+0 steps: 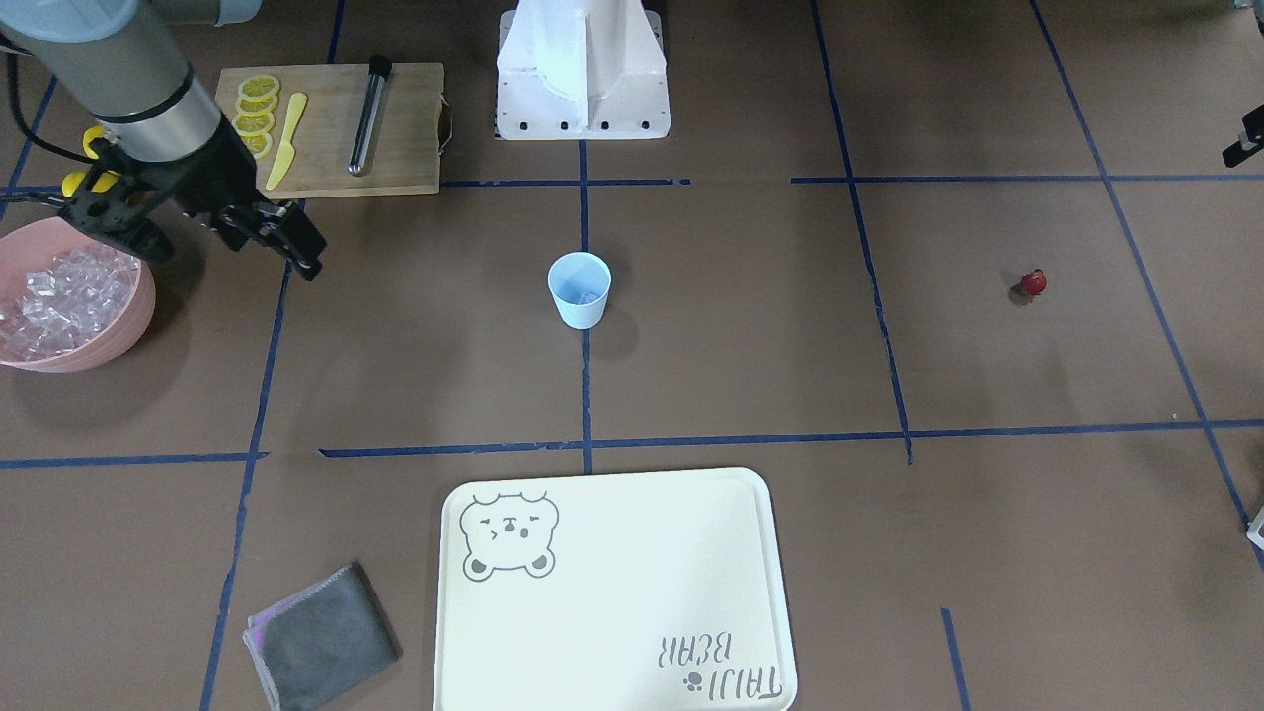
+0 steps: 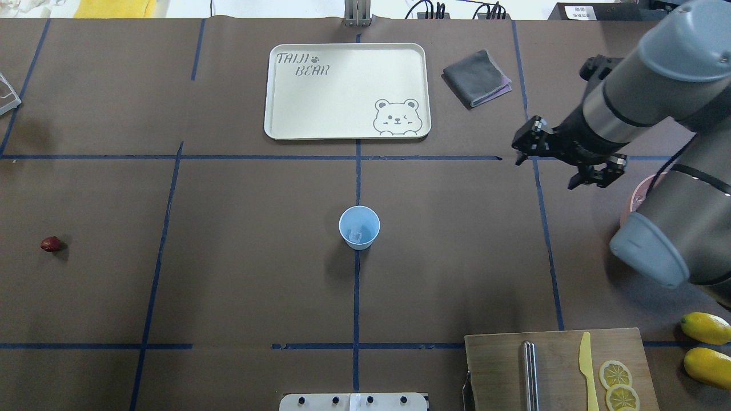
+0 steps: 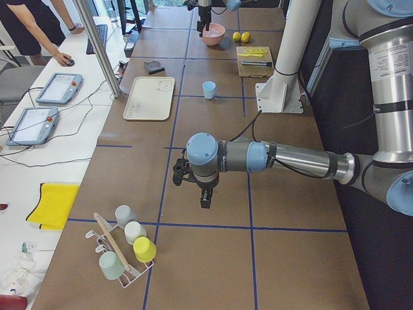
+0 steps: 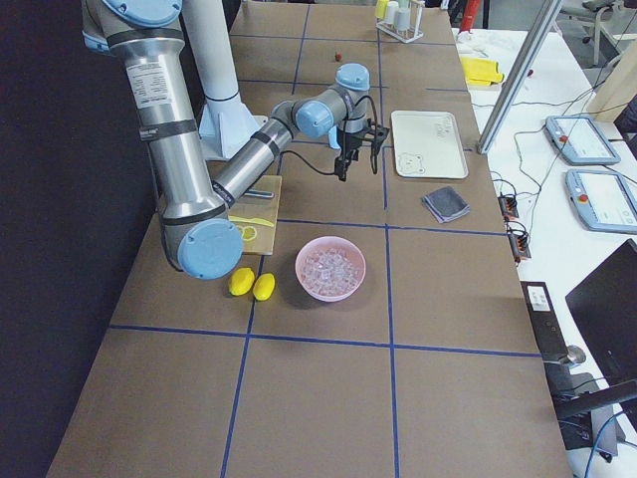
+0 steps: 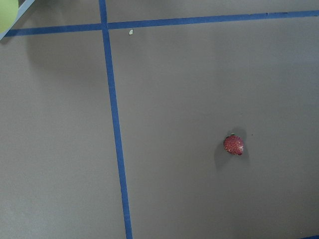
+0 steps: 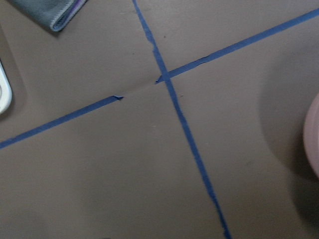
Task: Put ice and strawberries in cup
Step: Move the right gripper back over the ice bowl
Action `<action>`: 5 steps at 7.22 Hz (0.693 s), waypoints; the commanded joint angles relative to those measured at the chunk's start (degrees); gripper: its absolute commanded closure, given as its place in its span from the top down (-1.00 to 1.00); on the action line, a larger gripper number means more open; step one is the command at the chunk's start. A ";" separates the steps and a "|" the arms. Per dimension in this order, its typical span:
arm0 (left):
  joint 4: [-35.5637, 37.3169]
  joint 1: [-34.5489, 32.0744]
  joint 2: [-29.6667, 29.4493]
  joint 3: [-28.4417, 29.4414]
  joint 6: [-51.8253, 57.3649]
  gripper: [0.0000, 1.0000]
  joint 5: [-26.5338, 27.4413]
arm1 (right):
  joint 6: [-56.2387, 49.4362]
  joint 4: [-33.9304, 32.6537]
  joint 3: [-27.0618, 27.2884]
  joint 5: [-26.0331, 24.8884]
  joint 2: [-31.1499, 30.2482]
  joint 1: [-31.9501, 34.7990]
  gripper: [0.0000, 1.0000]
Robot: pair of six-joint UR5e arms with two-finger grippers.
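Closest to the front camera lies a cream tray (image 1: 642,553) printed with a bear. A folded grey cloth (image 1: 321,637) sits at its 8 o'clock in that view.

Seen from overhead, and taking the cup (image 2: 359,227) as the dial's centre, the pale blue cup stands upright on the desk (image 2: 240,274) over a blue tape line. One clear piece of ice (image 2: 357,234) lies on its bottom. The strawberry (image 2: 51,244) lies on the bare desk at 9 o'clock, well apart from the cup and near the desk's left end.

The tray is at 12 o'clock and the cloth at 1 o'clock. A wooden board (image 2: 497,365) at 4 o'clock carries a metal rod (image 2: 530,374), a yellow knife (image 2: 586,365) and lemon slices (image 2: 615,374). Two whole lemons (image 2: 705,328) lie just past its far side.

The right arm (image 2: 622,108) reaches in between 2 and 3 o'clock. The right jaws are spread wide, hold nothing, and hang above the desk just beside the pink bowl (image 1: 99,351), which is heaped with more ice. One finger is over the bowl's rim in the front view.

The left arm (image 3: 284,158) stretches high over the desk's other end. Its wrist camera looks down on the strawberry. The left jaws are wide open.
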 commanded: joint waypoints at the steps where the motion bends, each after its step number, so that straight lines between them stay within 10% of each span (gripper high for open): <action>1: 0.02 0.00 0.00 -0.11 0.00 1.00 -0.01 | -23.08 0.00 1.06 2.81 -10.19 7.82 0.93; 5: 0.19 0.00 0.18 -1.34 -0.70 1.00 0.08 | -47.37 1.22 -4.64 2.55 -15.78 12.96 0.95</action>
